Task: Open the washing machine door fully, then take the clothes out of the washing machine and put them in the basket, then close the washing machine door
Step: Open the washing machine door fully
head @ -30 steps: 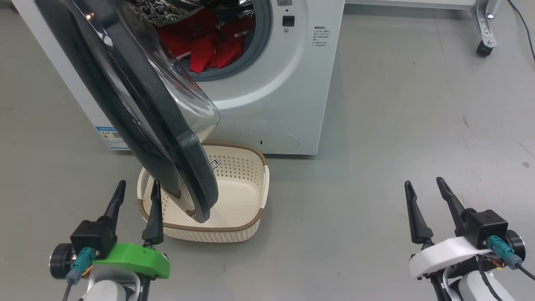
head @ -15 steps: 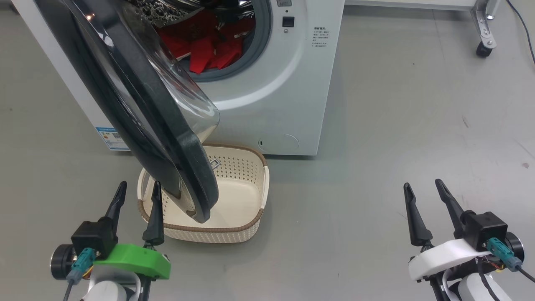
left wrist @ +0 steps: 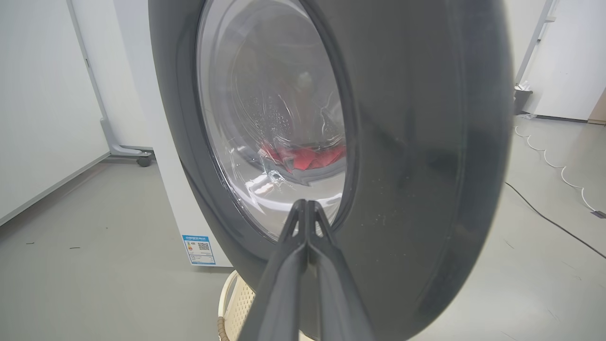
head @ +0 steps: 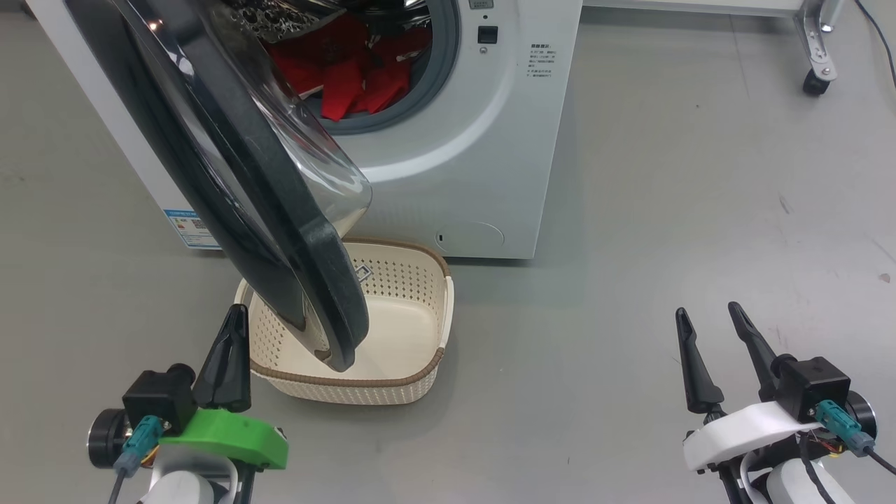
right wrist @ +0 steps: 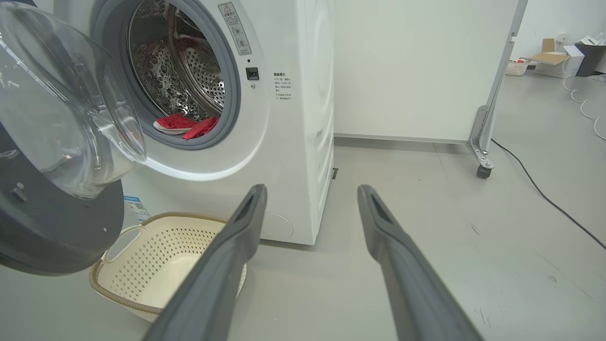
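Left gripper [head: 236, 318]: the two dark fingers are pressed together, with nothing between them. Right gripper [head: 707, 311]: fingers spread apart, holding nothing, over bare grey floor [head: 665, 210].

Door [head: 266, 175]: round, with a wide glossy black rim and a bulging clear glass bowl. It stands part open, directly ahead of the left gripper and close to its tips. Contact cannot be determined. It stands between that gripper and the drum opening.

Clothes [head: 350, 77]: bright red crumpled fabric, lying low in the perforated steel drum [right wrist: 189, 71], beyond the door from the left gripper and ahead-left of the right gripper.

Machine [head: 455, 175]: a smooth white box whose opening has a grey rubber rim. It is well ahead of both grippers.

Basket [head: 350, 381]: cream plastic with perforated walls, a brown woven-look rim and loop handles. It stands on the floor just ahead and right of the left gripper, against the machine's foot. The door's lower edge hangs over it.

Other items: a round service cover [head: 470, 236] low on the machine front, and a black latch socket [head: 488, 33] beside the opening. A castor leg [head: 815, 56] and a dark cable [right wrist: 544, 199] lie far ahead-right of the right gripper.

Markings: a blue sticker [head: 190, 229] with small codes, a block of fine print [head: 540, 59] and a warning label [right wrist: 234, 28]. None of them is legible.
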### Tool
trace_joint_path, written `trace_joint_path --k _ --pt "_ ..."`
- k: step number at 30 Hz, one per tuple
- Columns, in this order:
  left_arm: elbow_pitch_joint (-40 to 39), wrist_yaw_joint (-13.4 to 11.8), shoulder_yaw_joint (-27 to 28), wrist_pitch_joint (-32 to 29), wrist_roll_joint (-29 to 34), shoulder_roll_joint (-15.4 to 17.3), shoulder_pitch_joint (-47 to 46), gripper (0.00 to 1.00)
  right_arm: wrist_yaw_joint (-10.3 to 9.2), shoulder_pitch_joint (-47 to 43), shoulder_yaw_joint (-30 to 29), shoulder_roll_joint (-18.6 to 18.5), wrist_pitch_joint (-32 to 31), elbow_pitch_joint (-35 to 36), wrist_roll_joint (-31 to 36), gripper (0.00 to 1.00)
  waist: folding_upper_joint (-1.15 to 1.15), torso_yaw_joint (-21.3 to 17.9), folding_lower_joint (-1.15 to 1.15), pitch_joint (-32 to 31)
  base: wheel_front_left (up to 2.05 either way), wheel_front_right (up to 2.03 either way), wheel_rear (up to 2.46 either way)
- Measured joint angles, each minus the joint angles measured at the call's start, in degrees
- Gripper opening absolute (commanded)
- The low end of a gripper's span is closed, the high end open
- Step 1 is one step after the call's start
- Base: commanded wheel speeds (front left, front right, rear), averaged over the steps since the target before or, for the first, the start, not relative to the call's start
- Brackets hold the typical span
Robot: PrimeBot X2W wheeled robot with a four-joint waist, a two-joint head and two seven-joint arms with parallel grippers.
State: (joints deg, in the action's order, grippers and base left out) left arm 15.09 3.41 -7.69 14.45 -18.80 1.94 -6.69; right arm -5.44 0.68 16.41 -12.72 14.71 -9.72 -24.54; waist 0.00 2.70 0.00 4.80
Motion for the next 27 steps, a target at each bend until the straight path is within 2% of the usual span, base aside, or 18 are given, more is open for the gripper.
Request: trace_joint_path --k 15,27 --pt "-5.6 0.4 3.1 0.0 0.4 0.0 -0.7 0.00 0.37 0.0 -0.9 1.1 0.0 0.0 0.5 1.00 0.00 0.4 0.00 0.0 0.00 0.00 0.00" --pt "-14.0 0.9 6.7 0.3 0.8 0.1 -9.6 0.00 1.30 0.0 -1.3 1.8 0.0 -0.4 1.1 1.00 0.00 0.7 0.00 -0.5 0.00 0.00 0.00"
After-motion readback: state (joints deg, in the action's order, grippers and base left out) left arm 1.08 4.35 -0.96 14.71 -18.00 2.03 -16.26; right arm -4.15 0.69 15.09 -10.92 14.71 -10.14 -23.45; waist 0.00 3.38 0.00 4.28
